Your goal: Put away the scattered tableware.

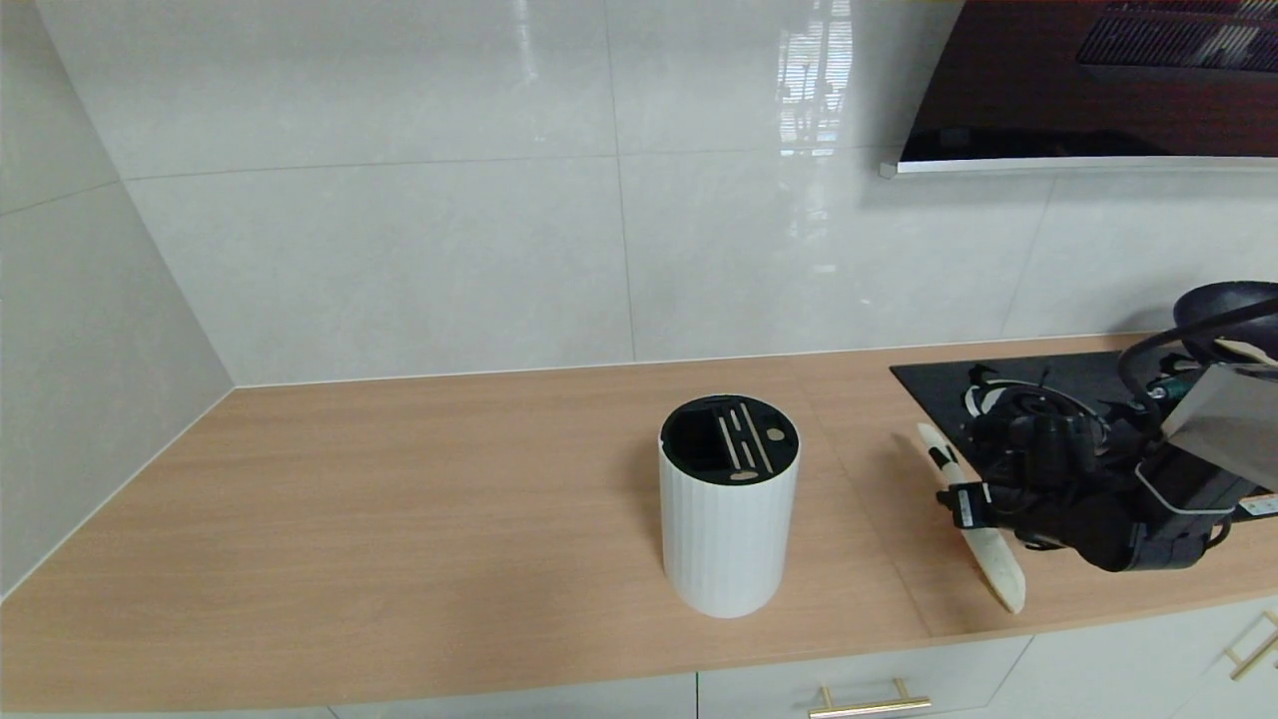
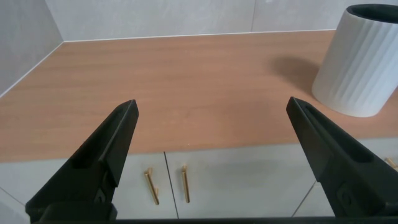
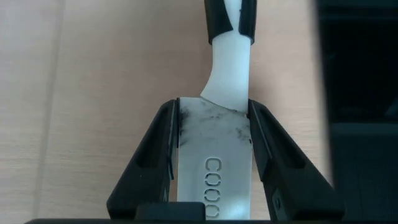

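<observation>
Right end effector (image 1: 963,504) grasping white knife (image 1: 998,571) on worktop (image 1: 399,499), lower right; left end effector (image 2: 211,109) released.

My right gripper (image 1: 966,504) sat at middle of white knife (image 1: 998,567), low on wooden counter (image 1: 399,519), just beside black cooktop (image 1: 958,384). White ribbed holder (image 1: 729,519) stood upright farther left, apart.

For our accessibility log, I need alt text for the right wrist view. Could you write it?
The right hand clamps a flat white utensil between its two black fingers; the utensil's narrower, black-banded end points away. Beneath is a wooden countertop, with a black cooktop along one edge.
</observation>
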You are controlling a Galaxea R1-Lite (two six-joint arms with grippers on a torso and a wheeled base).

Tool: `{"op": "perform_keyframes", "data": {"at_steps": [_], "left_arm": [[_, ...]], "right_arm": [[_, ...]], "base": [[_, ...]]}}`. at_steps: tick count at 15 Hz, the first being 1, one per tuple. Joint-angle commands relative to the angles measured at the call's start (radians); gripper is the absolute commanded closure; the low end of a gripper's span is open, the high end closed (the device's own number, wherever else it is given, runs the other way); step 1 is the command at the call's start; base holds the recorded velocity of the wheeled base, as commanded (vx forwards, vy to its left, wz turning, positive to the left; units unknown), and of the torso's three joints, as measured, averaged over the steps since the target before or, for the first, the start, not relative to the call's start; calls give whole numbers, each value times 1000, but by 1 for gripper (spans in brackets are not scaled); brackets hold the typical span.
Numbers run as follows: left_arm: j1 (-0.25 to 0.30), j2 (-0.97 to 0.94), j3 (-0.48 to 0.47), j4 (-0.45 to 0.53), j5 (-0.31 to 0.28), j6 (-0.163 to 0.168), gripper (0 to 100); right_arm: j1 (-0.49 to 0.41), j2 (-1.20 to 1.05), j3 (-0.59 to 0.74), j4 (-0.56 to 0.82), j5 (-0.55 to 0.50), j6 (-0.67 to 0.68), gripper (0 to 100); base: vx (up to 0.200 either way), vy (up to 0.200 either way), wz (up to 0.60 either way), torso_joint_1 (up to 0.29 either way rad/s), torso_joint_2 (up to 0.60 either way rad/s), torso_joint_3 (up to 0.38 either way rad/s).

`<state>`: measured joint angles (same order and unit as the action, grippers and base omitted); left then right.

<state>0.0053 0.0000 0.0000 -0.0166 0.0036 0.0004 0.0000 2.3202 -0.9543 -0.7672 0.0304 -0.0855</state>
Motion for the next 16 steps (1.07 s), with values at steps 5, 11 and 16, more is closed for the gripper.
{"op": "perform_keyframes", "data": {"at_steps": [5,11,16], "left_arm": [[1,0,0,0,1,1,0],[1,0,0,1,-4,9,0],[1,0,0,0,-5,24,0]], "right_arm": [[80,-343,118,-12,0,38,100],[241,-585,123,-9,-53,66,100],[316,-608,97,-9,-63,64,100]], "base": [[0,0,0,0,0,0],[0,0,0,0,0,0],[0,0,0,0,0,0]]}}
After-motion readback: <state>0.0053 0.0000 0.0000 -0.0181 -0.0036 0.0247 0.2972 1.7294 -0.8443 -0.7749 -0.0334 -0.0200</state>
